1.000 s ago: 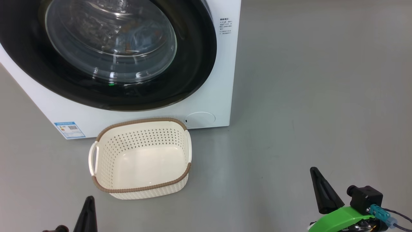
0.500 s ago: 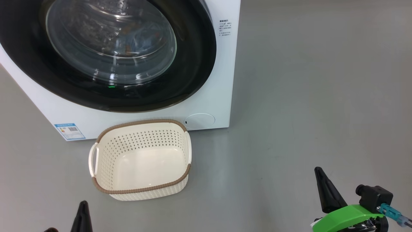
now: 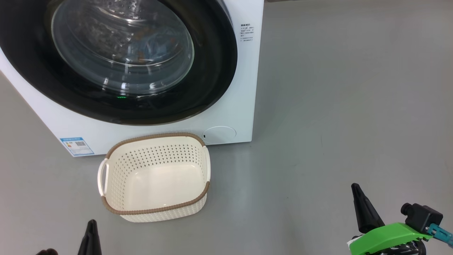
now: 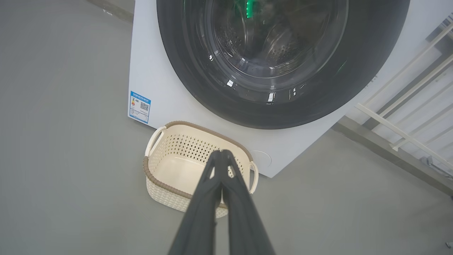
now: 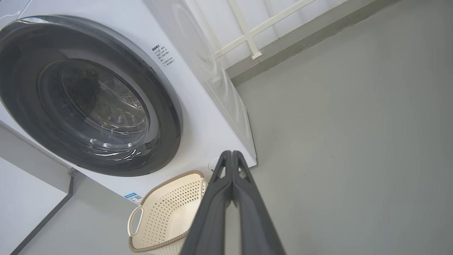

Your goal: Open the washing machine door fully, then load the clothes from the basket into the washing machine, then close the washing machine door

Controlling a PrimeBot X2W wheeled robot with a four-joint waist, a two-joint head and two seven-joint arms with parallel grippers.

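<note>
We're looking at the washing machine [image 3: 244,88] with the washing machine door [image 3: 212,71] sitting shut, its black rim lying flush on the white front. The clothes [image 3: 152,44] are showing through the glass bowl as blue fabric with orange specks, lying inside the drum.

The basket [image 3: 155,136] is standing upright on the grey floor [image 3: 336,106] just in front of the machine, below the door's lower edge. Its back rim is sitting between the blue label sticker [image 3: 77,146] and the round hatch [image 3: 219,134]. We can't tell whether it's touching the front panel. Its bare cream bottom is showing.

We're seeing the left gripper [image 3: 92,225] poking up at the head view's lower left, near the basket's front-left corner but apart from it. In its wrist view the fingers [image 4: 201,205] are pressing together tip to tip, pinching nothing and pointing over the basket.

We're seeing the right gripper [image 3: 357,196] at the lower right, well apart from basket and machine, with a green bracket [image 3: 385,237] at its base. Its fingers are pressing together too, gripping nothing, with the tips lining up with the hatch in the wrist view.

A white railing [image 4: 407,106] is running behind the machine.
</note>
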